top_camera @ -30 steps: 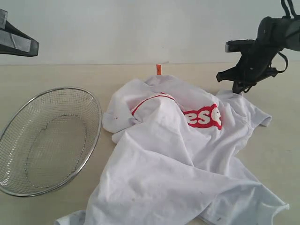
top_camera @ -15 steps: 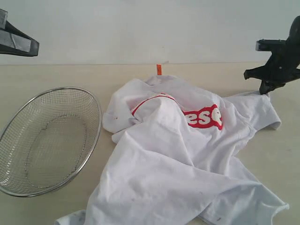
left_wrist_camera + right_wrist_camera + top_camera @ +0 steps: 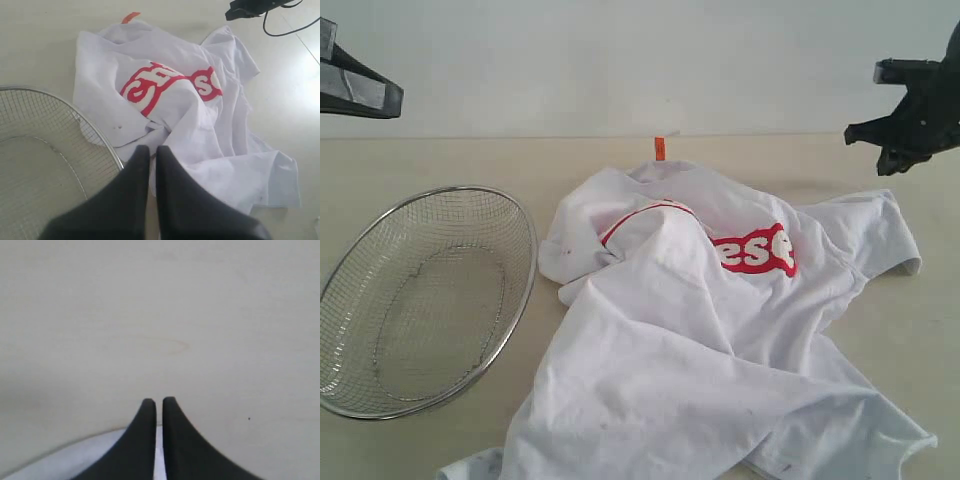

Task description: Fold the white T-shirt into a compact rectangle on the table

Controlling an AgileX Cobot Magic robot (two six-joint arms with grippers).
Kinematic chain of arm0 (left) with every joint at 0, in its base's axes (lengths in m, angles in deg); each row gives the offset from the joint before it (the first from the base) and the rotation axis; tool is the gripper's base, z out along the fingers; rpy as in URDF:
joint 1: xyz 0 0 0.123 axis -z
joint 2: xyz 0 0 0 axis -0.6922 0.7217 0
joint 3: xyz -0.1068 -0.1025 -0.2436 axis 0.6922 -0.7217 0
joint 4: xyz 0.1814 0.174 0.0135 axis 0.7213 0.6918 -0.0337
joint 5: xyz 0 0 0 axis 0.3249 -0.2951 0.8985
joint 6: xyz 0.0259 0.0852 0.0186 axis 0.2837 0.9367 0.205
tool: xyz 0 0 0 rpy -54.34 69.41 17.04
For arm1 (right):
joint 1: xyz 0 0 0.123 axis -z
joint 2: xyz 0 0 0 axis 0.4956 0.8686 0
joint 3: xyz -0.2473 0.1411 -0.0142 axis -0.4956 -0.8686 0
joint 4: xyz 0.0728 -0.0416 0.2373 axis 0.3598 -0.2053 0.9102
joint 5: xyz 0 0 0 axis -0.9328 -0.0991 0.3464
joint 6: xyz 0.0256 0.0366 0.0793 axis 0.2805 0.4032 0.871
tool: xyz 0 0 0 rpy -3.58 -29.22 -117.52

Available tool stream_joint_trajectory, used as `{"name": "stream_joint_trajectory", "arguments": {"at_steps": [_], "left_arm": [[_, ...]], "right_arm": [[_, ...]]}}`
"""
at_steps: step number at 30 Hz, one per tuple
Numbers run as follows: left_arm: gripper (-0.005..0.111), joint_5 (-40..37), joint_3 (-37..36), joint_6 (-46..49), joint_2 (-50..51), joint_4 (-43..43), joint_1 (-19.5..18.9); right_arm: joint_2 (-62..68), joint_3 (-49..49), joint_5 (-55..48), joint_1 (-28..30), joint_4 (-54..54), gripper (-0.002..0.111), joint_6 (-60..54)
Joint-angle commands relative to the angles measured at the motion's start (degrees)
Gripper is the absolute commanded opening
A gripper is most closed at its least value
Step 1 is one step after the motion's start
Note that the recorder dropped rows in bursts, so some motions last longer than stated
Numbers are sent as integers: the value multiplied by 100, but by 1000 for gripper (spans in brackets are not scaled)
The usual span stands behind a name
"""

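Note:
The white T-shirt (image 3: 700, 330) lies crumpled on the table (image 3: 440, 160), with its red lettered band (image 3: 755, 250) partly hidden by a fold and an orange strip of tape on the table at its far side. One sleeve (image 3: 880, 225) is spread out flat to the right. My right gripper (image 3: 888, 166) hangs shut above that sleeve, clear of it and holding nothing; white cloth (image 3: 75, 460) shows under it (image 3: 158, 401). My left gripper (image 3: 152, 149) is shut and empty, held high over the spot where the basket rim meets the shirt (image 3: 190, 115).
An oval wire-mesh basket (image 3: 420, 300) stands left of the shirt, its rim (image 3: 100, 142) almost touching the cloth. The left arm's dark body (image 3: 360, 90) shows at the upper left. A black cable (image 3: 290, 25) lies by the right arm.
The right gripper dragged the sleeve out to the right, then rose off it; the sleeve now lies flat. The left arm has not moved.

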State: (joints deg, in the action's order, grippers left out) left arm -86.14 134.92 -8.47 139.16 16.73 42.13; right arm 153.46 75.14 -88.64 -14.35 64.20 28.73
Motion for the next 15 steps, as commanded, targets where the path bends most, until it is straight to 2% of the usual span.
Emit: {"name": "stream_joint_trajectory", "arguments": {"at_steps": [1, 4, 7, 15], "left_arm": [[5, 48, -24, 37, 5, -86, 36], [5, 48, -24, 37, 5, -86, 36], [5, 48, -24, 37, 57, -86, 36], [5, 25, -24, 99, 162, -86, 36]], "right_arm": [[-25, 395, -487, 24, 602, 0, -138], [-91, 447, -954, 10, 1792, 0, -690], [-101, 447, -1595, -79, 2439, 0, -966], [-328, -220, -1713, -237, 2278, 0, -1141]]}}
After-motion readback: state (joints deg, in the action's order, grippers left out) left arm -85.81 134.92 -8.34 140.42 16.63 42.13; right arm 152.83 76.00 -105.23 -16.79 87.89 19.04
